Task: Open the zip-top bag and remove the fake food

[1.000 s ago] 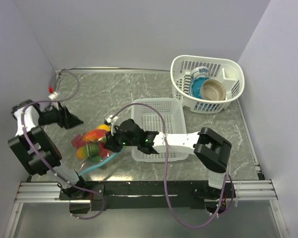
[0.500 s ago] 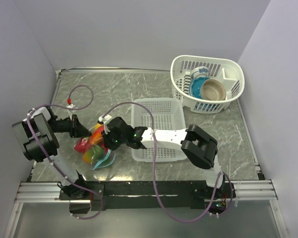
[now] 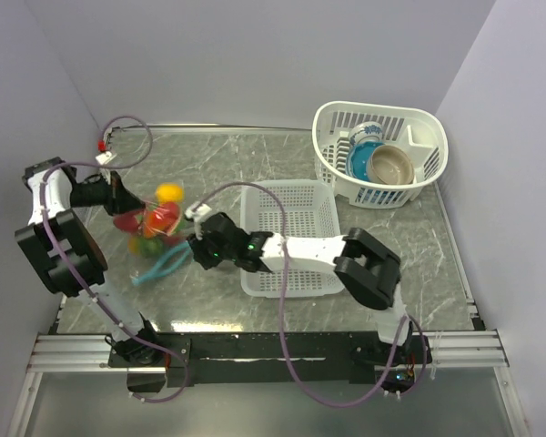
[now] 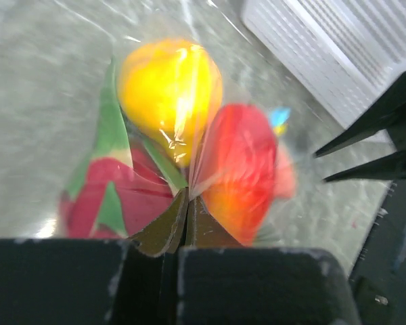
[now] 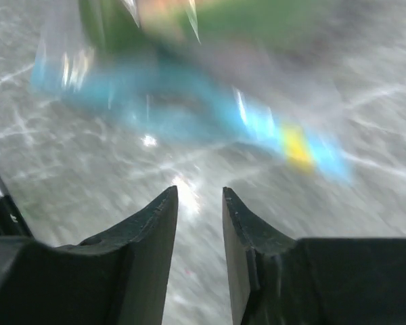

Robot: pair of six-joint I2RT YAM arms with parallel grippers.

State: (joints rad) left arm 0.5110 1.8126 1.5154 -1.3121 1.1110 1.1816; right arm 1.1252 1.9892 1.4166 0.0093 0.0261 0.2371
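At the left of the overhead view, the left gripper point(image 3: 120, 202) sits in the left-centre of the frame. Its fingers are pinched together on the clear plastic of the zip-top bag point(image 3: 150, 228). The bag is just to the right of the gripper, over the grey marble table point(image 3: 255, 155), and is smeared by motion blur.

The fake food point(image 3: 155, 220) is bunched inside the bag. In the left wrist view, a yellow piece point(image 4: 169, 88) is at upper centre and a red piece point(image 4: 247, 169) is to its right. A pink-red piece with green leaves point(image 4: 108, 196) is at lower left. All three press against the plastic above the closed fingertips.

The bag's teal zip strip point(image 3: 164, 264) trails from the lower right of the bag.

Further right, near the frame's centre, the right gripper point(image 3: 193, 248) points left toward the bag. In the right wrist view its fingers point(image 5: 164, 227) are a narrow gap apart with nothing between them. The blurred zip strip lies across the upper part of that view, apart from the fingertips.

A white rectangular basket point(image 3: 291, 196) stands right of centre. At upper right, a white oval basket point(image 3: 419, 123) holds a blue bowl point(image 3: 359, 162) and a tan bowl point(image 3: 391, 164).
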